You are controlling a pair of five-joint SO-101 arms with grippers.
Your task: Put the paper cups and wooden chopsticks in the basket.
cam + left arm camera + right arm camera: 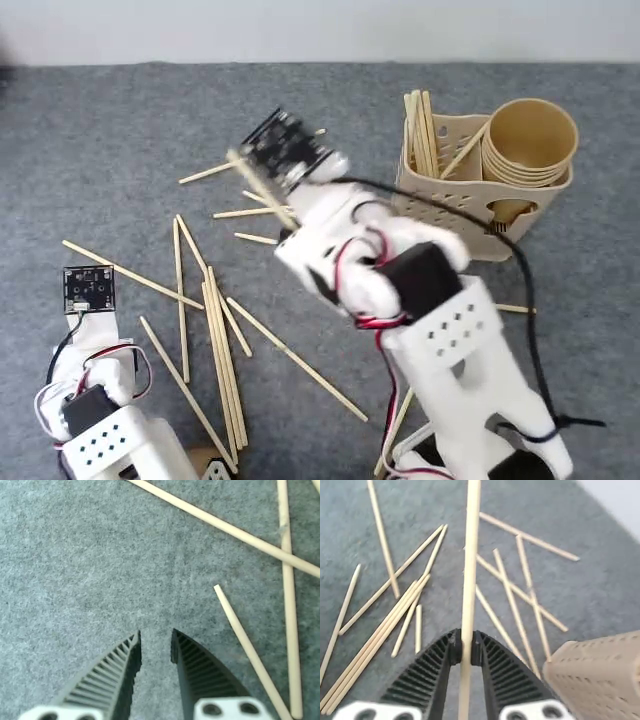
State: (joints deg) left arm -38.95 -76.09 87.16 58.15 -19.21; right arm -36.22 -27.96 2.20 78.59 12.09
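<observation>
My right gripper (465, 647) is shut on one wooden chopstick (470, 575), which runs straight out between the fingers. In the high view this chopstick (258, 185) hangs tilted above the mat, left of the beige basket (470, 215). The basket holds a stack of paper cups (530, 140) and a few upright chopsticks (420, 130). Several loose chopsticks (215, 340) lie scattered on the grey mat left of the right arm. My left gripper (156, 640) hovers low over bare mat at the front left, slightly open and holding nothing, with a chopstick (247, 645) lying beside it.
The basket's corner (600, 675) sits close beside my right gripper. The right arm's white body (450, 340) covers the middle of the mat. One chopstick (515, 309) pokes out to the right of that arm. The mat (100, 150) is bare at the far left.
</observation>
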